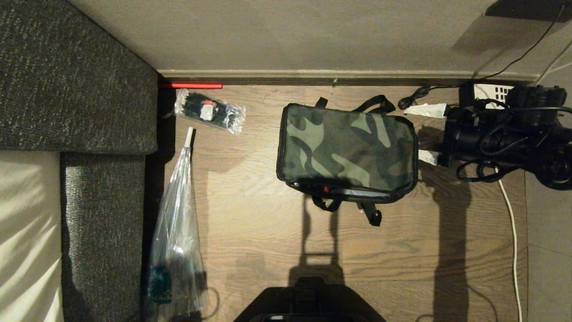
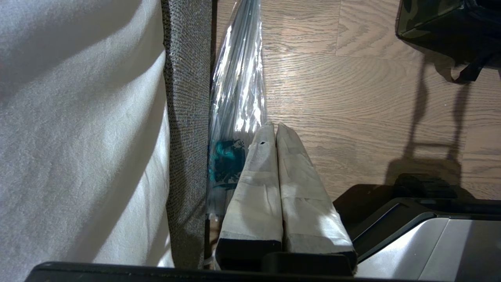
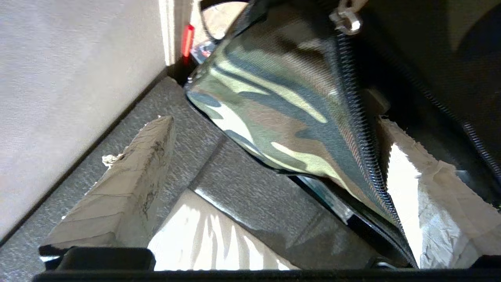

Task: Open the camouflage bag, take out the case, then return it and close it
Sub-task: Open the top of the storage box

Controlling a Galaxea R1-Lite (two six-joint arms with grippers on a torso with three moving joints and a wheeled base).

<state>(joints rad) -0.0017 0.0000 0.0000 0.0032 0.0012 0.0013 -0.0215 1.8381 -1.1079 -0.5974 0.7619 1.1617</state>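
Nearest the robot, the left gripper (image 2: 274, 129) hangs parked low by the base, taped fingers pressed together, nothing btwn them, pointing at the wood floor (image 1: 250, 232) just beside a clear plastic umbrella (image 1: 176, 223) lying along the sofa (image 1: 76, 89).

Mid-floor sits the camouflage bag (image 1: 346, 150), lid side up, black straps poking out at near and far edges, a bit of red at the near edge. Zip along its right end looks partly undone in the right wrist view.

Right gripper (image 1: 424, 134) is at the bag's right end, fingers spread wide. One finger (image 3: 129, 176) is in the air off the bag's far corner; the other (image 3: 426, 196) sits at the zip edge of the bag, w/ the corner btwn them. Contact unclear.

Further back, a small clear packet (image 1: 210, 112) of black items lies near the wall (image 1: 313, 36).
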